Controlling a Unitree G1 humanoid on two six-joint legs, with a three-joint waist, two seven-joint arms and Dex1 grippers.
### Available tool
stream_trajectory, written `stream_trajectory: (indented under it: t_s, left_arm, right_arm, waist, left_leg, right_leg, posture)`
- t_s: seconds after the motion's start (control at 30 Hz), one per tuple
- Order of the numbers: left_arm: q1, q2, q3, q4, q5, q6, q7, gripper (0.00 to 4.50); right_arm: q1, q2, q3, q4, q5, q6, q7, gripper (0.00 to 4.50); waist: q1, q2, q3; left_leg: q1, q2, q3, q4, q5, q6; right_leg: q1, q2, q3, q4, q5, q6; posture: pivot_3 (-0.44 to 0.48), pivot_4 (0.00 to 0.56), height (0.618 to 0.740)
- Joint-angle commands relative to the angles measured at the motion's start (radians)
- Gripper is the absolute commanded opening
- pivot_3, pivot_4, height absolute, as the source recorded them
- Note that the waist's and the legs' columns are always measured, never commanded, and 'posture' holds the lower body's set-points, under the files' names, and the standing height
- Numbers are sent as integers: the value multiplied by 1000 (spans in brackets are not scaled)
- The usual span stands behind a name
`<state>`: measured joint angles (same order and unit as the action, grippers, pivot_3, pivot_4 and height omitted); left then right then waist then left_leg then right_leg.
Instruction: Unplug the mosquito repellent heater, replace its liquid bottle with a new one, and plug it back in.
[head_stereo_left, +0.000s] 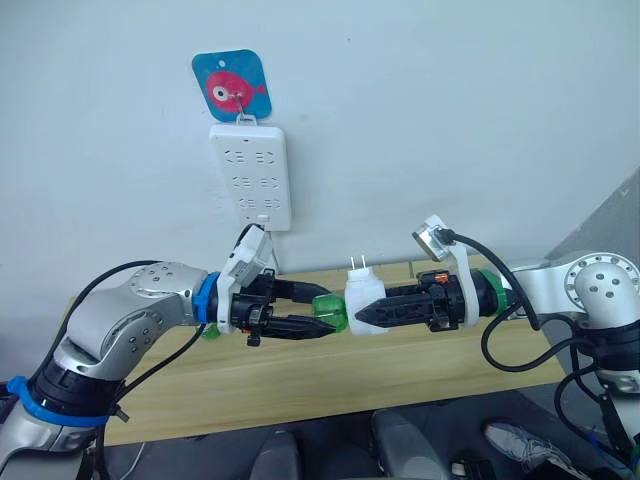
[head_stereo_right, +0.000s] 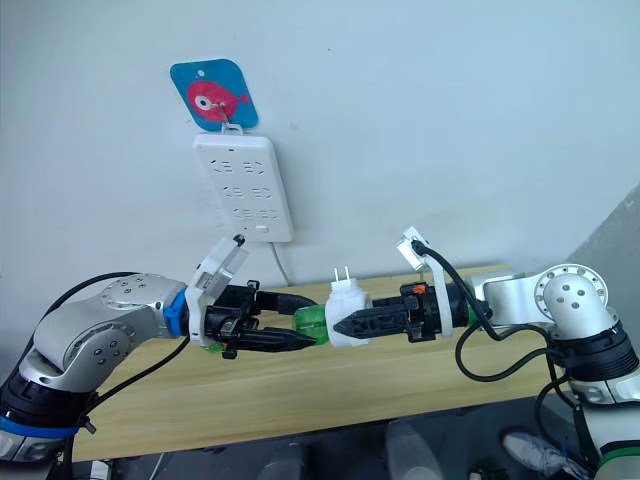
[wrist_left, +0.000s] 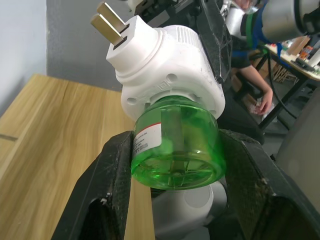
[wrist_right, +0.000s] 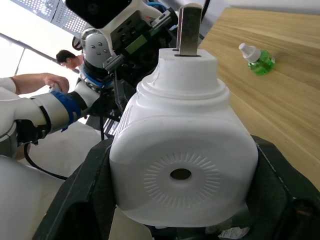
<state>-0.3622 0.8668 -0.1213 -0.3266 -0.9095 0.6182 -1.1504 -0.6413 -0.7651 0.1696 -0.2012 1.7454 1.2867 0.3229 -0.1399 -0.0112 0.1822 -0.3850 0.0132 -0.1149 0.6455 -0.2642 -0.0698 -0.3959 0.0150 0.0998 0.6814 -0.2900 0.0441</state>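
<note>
The mosquito repellent heater (head_stereo_left: 362, 290), a white drum with two metal prongs pointing up, hangs in the air above the wooden table (head_stereo_left: 330, 380). My right gripper (head_stereo_left: 368, 310) is shut on its body. A green liquid bottle (wrist_left: 175, 150) sits in the heater's underside, and my left gripper (head_stereo_left: 326, 312) is shut on that bottle from the left. In the right wrist view, another green bottle with a white cap (wrist_right: 256, 59) lies on the table. It peeks out green behind my left wrist (head_stereo_left: 210, 330).
A long white power strip (head_stereo_left: 251, 175) hangs on the wall under a blue fish hook (head_stereo_left: 232, 88), its cord running down behind the table. A person (wrist_right: 65, 57) is at a desk beyond the table.
</note>
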Motion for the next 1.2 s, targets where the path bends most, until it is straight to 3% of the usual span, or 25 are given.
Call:
stream_trajectory:
  t_s: [0.03,0.2,0.4,0.57,0.8,1.13,1.2]
  left_arm:
    - [29,3,29,20,118,-87,-23,2988]
    - [88,-28,53,15,245,-297,-96,4472]
    - [139,-171,128,104,445,-788,-101,4500]
    - [166,-248,126,167,517,-1005,-95,4500]
    - [96,-321,64,236,597,-1094,-46,4500]
    - [51,-338,35,293,659,-1233,-1,4500]
    - [51,-330,30,295,662,-1244,3,4107]
  right_arm:
    - [-22,-8,-61,-14,28,-7,32,3005]
    - [-23,-8,-69,14,45,-2,16,3005]
    - [-1,-15,-78,75,89,-14,-37,3005]
    - [23,2,-73,86,111,-35,-97,3005]
    - [39,33,-67,77,128,-54,-150,3005]
    - [44,57,-67,66,141,-58,-172,3005]
    - [46,58,-68,66,143,-61,-175,3005]
  waist:
    - [1,0,0]
    - [1,0,0]
    - [5,0,0]
    - [3,0,-1]
    - [1,0,-1]
    - [-1,0,-1]
    - [-1,0,-1]
  left_leg:
    - [0,0,0,0,0,0]
    - [-1,0,1,0,0,0]
    - [-2,0,2,0,0,0]
    - [-2,-1,2,0,0,0]
    - [-2,-1,2,1,0,0]
    - [-2,-1,1,1,0,0]
    - [-2,-1,1,1,0,0]
  right_leg:
    - [0,0,0,0,0,0]
    - [-1,0,1,0,0,0]
    - [-1,-1,1,0,1,-1]
    - [-1,-2,2,0,1,-1]
    - [-1,-1,2,0,2,1]
    - [-1,-1,2,1,3,0]
    - [-1,-1,1,1,3,0]
  posture:
    - [-123,120,728]
    - [-127,119,728]
    - [-127,120,728]
    - [-126,119,728]
    - [-131,121,728]
    - [-136,118,728]
    - [-136,118,728]
